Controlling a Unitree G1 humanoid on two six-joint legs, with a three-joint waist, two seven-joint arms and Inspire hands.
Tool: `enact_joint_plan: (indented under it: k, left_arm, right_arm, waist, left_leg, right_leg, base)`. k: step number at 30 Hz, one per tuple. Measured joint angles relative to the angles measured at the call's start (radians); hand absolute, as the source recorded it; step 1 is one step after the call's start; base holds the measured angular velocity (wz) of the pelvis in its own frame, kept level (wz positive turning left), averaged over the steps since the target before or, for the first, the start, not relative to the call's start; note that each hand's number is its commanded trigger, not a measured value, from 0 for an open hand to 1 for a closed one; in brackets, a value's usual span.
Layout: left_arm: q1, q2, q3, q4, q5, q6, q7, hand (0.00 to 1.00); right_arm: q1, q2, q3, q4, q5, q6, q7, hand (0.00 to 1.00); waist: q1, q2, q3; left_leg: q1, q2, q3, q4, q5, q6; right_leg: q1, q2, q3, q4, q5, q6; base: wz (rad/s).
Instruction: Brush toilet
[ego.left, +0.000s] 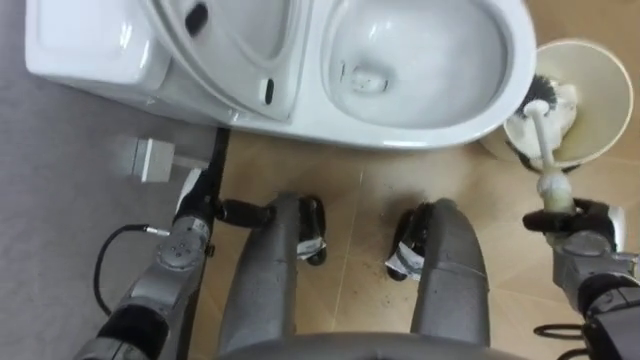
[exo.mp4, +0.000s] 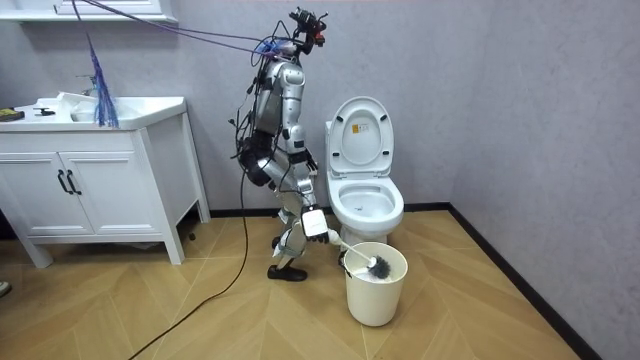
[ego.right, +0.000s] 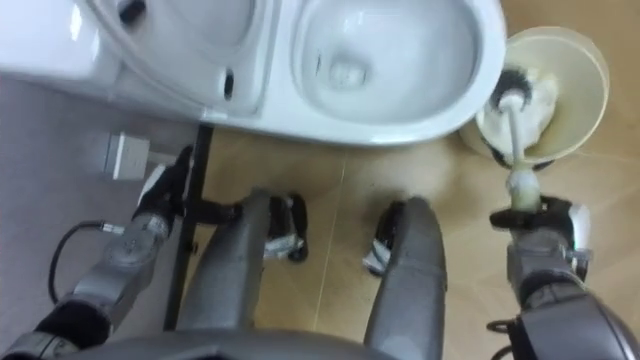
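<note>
- Your right hand (ego.left: 590, 228), low on the robot's right, has its fingers curled round the very end of the toilet brush (ego.left: 543, 150). The handle runs up and away from the fist. With a grip this far from the working end, the handle could twist or slip once the bristles meet resistance.
- Your left hand (ego.left: 192, 205) hangs at the robot's left, close to the wall and its dark skirting. You cannot tell how its fingers are set. A careless swing on that side could knock the wall.
- The robot stands on the wooden floor (ego.left: 350, 190), bent over, with the toilet in front of it. Any drip from a wet brush carried across would land on this floor.
- The brush head (ego.left: 542, 95) sits inside the pale bucket (ego.left: 605, 95), which stands just beside the front of the toilet. If you lift at a slant, the head may catch the rim and tip the bucket.
- The open toilet bowl (ego.left: 440, 130) lies to the left of the bucket and has not yet been brushed. A low sweep across could strike its rim rather than clear it.
- The raised seat and lid (ego.left: 230, 60) stand farthest off, at the robot's left. A wide stroke could bump them and bring them down onto the bowl.
</note>
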Motion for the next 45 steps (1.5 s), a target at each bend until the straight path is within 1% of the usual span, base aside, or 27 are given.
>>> enact_joint_plan:
  k: [2, 4, 6, 7, 9, 12, 14, 15, 17, 19, 20, 22, 24, 25, 28, 30, 32, 33, 34, 36, 37, 39, 40, 41, 42, 43, 45]
  left_arm:
    - [-0.001, 0.008, 0.005, 0.041, 0.013, -0.01, 0.001, 0.0]
    - [-0.001, 0.01, 0.015, 0.072, 0.033, -0.011, 0.001, 0.0]
    - [0.017, 0.011, 0.025, 0.079, 0.039, -0.012, 0.012, 0.0]
    - [0.027, 0.011, 0.03, 0.092, 0.039, -0.016, 0.017, 0.0]
    - [0.046, 0.013, 0.052, 0.099, 0.038, -0.018, 0.018, 0.0]
    - [0.088, 0.021, 0.099, 0.118, 0.039, -0.024, 0.037, 0.0]
    - [0.134, 0.022, 0.147, 0.135, 0.043, -0.025, 0.057, 0.0]
    - [0.143, 0.022, 0.158, 0.14, 0.046, -0.025, 0.062, 0.0]
    - [0.185, 0.023, 0.197, 0.141, 0.061, -0.025, 0.079, 0.0]
    - [0.222, 0.018, 0.224, 0.14, 0.078, -0.03, 0.083, 0.0]
    - [0.24, 0.018, 0.234, 0.14, 0.094, -0.032, 0.083, 0.0]
    - [0.257, 0.015, 0.259, 0.14, 0.136, -0.037, 0.085, 0.0]
    - [0.273, 0.014, 0.272, 0.142, 0.142, -0.039, 0.089, 0.0]
    - [0.296, 0.007, 0.291, 0.141, 0.142, -0.04, 0.09, 0.0]
    - [0.322, -0.013, 0.318, 0.134, 0.146, -0.039, 0.109, 0.0]
    - [0.332, -0.024, 0.33, 0.125, 0.158, -0.039, 0.12, 0.0]
    - [0.363, -0.029, 0.345, 0.105, 0.178, -0.039, 0.133, 0.0]
    - [0.374, -0.029, 0.351, 0.096, 0.189, -0.039, 0.136, 0.0]
    - [0.392, -0.037, 0.374, 0.068, 0.214, -0.039, 0.143, 0.0]
    - [0.411, -0.052, 0.407, 0.018, 0.258, -0.04, 0.163, 0.0]
    - [0.415, -0.061, 0.421, -0.014, 0.291, -0.043, 0.176, 0.0]
    - [0.422, -0.066, 0.421, -0.053, 0.323, -0.05, 0.199, 0.0]
    - [0.43, -0.068, 0.42, -0.082, 0.346, -0.055, 0.212, 0.0]
    - [0.434, -0.073, 0.421, -0.114, 0.368, -0.06, 0.227, 0.0]
    - [0.434, -0.075, 0.421, -0.133, 0.38, -0.061, 0.233, 0.0]
    - [0.439, -0.077, 0.421, -0.163, 0.406, -0.068, 0.241, 0.0]
    - [0.437, -0.077, 0.42, -0.203, 0.445, -0.07, 0.253, 0.0]
  right_arm:
    - [0.003, 0.01, -0.015, 0.013, 0.013, 0.0, 0.0, 1.0]
    - [0.019, 0.024, -0.044, 0.022, 0.022, -0.001, 0.0, 1.0]
    - [0.029, 0.033, -0.071, 0.028, 0.044, -0.001, -0.001, 1.0]
    - [0.03, 0.038, -0.091, 0.037, 0.052, 0.001, -0.001, 1.0]
    - [0.045, 0.048, -0.119, 0.046, 0.053, 0.002, -0.001, 1.0]
    - [0.099, 0.059, -0.152, 0.043, 0.059, 0.001, -0.002, 1.0]
    - [0.141, 0.066, -0.181, 0.04, 0.062, 0.0, -0.007, 1.0]
    - [0.151, 0.066, -0.192, 0.034, 0.063, 0.0, -0.008, 1.0]
    - [0.197, 0.069, -0.219, 0.011, 0.069, -0.002, -0.024, 1.0]
    - [0.223, 0.07, -0.22, -0.018, 0.069, -0.003, -0.035, 1.0]
    - [0.243, 0.071, -0.224, -0.043, 0.069, -0.004, -0.039, 1.0]
    - [0.264, 0.077, -0.229, -0.063, 0.069, -0.012, -0.044, 1.0]
    - [0.287, 0.085, -0.238, -0.088, 0.062, -0.013, -0.048, 1.0]
    - [0.294, 0.092, -0.238, -0.112, 0.047, -0.012, -0.051, 1.0]
    - [0.313, 0.106, -0.238, -0.157, 0.005, -0.013, -0.058, 1.0]
    - [0.321, 0.11, -0.235, -0.168, -0.021, -0.012, -0.059, 1.0]
    - [0.341, 0.114, -0.235, -0.22, -0.114, -0.011, -0.066, 1.0]
    - [0.344, 0.114, -0.235, -0.234, -0.146, -0.011, -0.066, 1.0]
    - [0.345, 0.114, -0.237, -0.249, -0.209, -0.017, -0.066, 1.0]
    - [0.362, 0.115, -0.235, -0.278, -0.3, -0.03, -0.068, 1.0]
    - [0.374, 0.115, -0.235, -0.286, -0.365, -0.04, -0.068, 1.0]
    - [0.383, 0.115, -0.22, -0.285, -0.427, -0.043, -0.068, 1.0]
    - [0.388, 0.117, -0.206, -0.285, -0.458, -0.044, -0.067, 1.0]
    - [0.395, 0.121, -0.203, -0.285, -0.513, -0.045, -0.067, 1.0]
    - [0.397, 0.124, -0.203, -0.284, -0.547, -0.046, -0.067, 1.0]
    - [0.402, 0.131, -0.2, -0.279, -0.608, -0.051, -0.065, 1.0]
    - [0.413, 0.136, -0.182, -0.274, -0.662, -0.057, -0.065, 1.0]
  waist:
    - [-0.001, -0.009, -0.0001]
    - [-0.006, -0.017, -0.0006]
    - [-0.003, -0.023, -0.0017]
    - [-0.002, -0.024, -0.0018]
    - [-0.003, -0.031, -0.005]
    - [-0.004, -0.043, -0.0123]
    - [-0.004, -0.055, -0.0222]
    - [-0.005, -0.055, -0.0223]
    - [-0.005, -0.06, -0.0263]
    - [-0.001, -0.062, -0.0286]
    - [-0.004, -0.066, -0.032]
    - [-0.006, -0.076, -0.0349]
    - [0.0, -0.083, -0.036]
    - [0.002, -0.084, -0.0383]
    - [-0.003, -0.087, -0.0388]
    - [0.002, -0.09, -0.0376]
    - [0.009, -0.096, -0.0342]
    - [0.009, -0.097, -0.0353]
    - [0.008, -0.096, -0.0362]
    - [0.02, -0.093, -0.04]
    - [0.023, -0.094, -0.0389]
    - [0.035, -0.105, -0.0367]
    - [0.047, -0.104, -0.039]
    - [0.056, -0.105, -0.0387]
    - [0.058, -0.102, -0.0407]
    - [0.059, -0.107, -0.0386]
    - [0.062, -0.106, -0.0391]
  left_leg:
    - [0.058, -0.002, 0.004, -0.046, 0.005, -0.001]
    - [0.106, -0.012, 0.0, -0.084, 0.014, -0.001]
    - [0.159, -0.013, 0.0, -0.114, 0.014, -0.001]
    - [0.194, -0.014, 0.0, -0.136, 0.014, -0.001]
    - [0.242, -0.018, -0.004, -0.168, 0.016, 0.0]
    - [0.323, -0.021, -0.013, -0.226, 0.019, -0.002]
    - [0.404, -0.024, -0.016, -0.288, 0.027, -0.003]
    - [0.426, -0.023, -0.018, -0.304, 0.03, -0.003]
    - [0.514, -0.026, -0.027, -0.372, 0.045, -0.004]
    - [0.571, -0.026, -0.028, -0.415, 0.054, -0.004]
    - [0.602, -0.028, -0.032, -0.441, 0.06, -0.003]
    - [0.644, -0.034, -0.043, -0.473, 0.067, -0.004]
    - [0.69, -0.033, -0.045, -0.497, 0.069, -0.005]
    - [0.717, -0.032, -0.05, -0.511, 0.069, -0.006]
    - [0.755, -0.034, -0.066, -0.528, 0.07, -0.007]
    - [0.776, -0.037, -0.074, -0.536, 0.07, -0.007]
    - [0.811, -0.038, -0.074, -0.55, 0.071, -0.008]
    - [0.817, -0.038, -0.074, -0.552, 0.071, -0.008]
    - [0.823, -0.037, -0.076, -0.553, 0.071, -0.009]
    - [0.831, -0.035, -0.089, -0.56, 0.074, -0.013]
    - [0.835, -0.038, -0.101, -0.562, 0.074, -0.014]
    - [0.85, -0.042, -0.107, -0.578, 0.077, -0.015]
    - [0.853, -0.044, -0.109, -0.579, 0.08, -0.015]
    - [0.853, -0.045, -0.11, -0.582, 0.081, -0.015]
    - [0.852, -0.045, -0.112, -0.581, 0.081, -0.015]
    - [0.851, -0.049, -0.12, -0.582, 0.083, -0.015]
    - [0.852, -0.052, -0.133, -0.581, 0.085, -0.015]
  right_leg:
    - [0.06, -0.001, -0.01, -0.046, 0.004, 0.007]
    - [0.113, -0.001, -0.021, -0.08, 0.006, 0.012]
    - [0.169, 0.003, -0.027, -0.121, 0.01, 0.019]
    - [0.209, 0.003, -0.043, -0.148, 0.012, 0.024]
    - [0.263, 0.007, -0.056, -0.186, 0.017, 0.032]
    - [0.353, 0.02, -0.072, -0.259, 0.029, 0.047]
    - [0.443, 0.027, -0.09, -0.329, 0.042, 0.056]
    - [0.47, 0.031, -0.097, -0.351, 0.048, 0.058]
    - [0.569, 0.049, -0.106, -0.439, 0.072, 0.071]
    - [0.635, 0.059, -0.118, -0.493, 0.091, 0.075]
    - [0.671, 0.063, -0.127, -0.527, 0.101, 0.079]
    - [0.718, 0.066, -0.14, -0.561, 0.108, 0.085]
    - [0.771, 0.076, -0.146, -0.605, 0.119, 0.089]
    - [0.81, 0.082, -0.16, -0.634, 0.127, 0.091]
    - [0.867, 0.091, -0.188, -0.682, 0.137, 0.096]
    - [0.896, 0.091, -0.2, -0.695, 0.138, 0.097]
    - [0.928, 0.092, -0.202, -0.706, 0.138, 0.098]
    - [0.937, 0.094, -0.203, -0.717, 0.139, 0.1]
    - [0.951, 0.099, -0.206, -0.735, 0.144, 0.1]
    - [0.973, 0.111, -0.213, -0.766, 0.159, 0.1]
    - [0.984, 0.112, -0.222, -0.772, 0.16, 0.1]
    - [0.999, 0.112, -0.223, -0.778, 0.16, 0.1]
    - [1.004, 0.112, -0.221, -0.782, 0.161, 0.101]
    - [1.003, 0.112, -0.22, -0.783, 0.161, 0.101]
    - [1.003, 0.112, -0.221, -0.783, 0.161, 0.101]
    - [1.007, 0.111, -0.227, -0.783, 0.161, 0.101]
    - [1.014, 0.11, -0.234, -0.784, 0.161, 0.101]
  base:
    - [0.0]
    - [0.12]
    - [0.04]
    - [0.0]
    - [0.07]
    - [0.03]
    - [0.03]
    - [0.11]
    - [0.09]
    - [0.02]
    - [0.08]
    - [0.15]
    - [0.08]
    - [0.09]
    - [0.2]
    - [0.17]
    - [0.02]
    - [0.0]
    - [0.0]
    - [0.12]
    - [0.23]
    - [0.16]
    - [0.05]
    - [0.06]
    - [0.1]
    - [0.21]
    - [0.23]
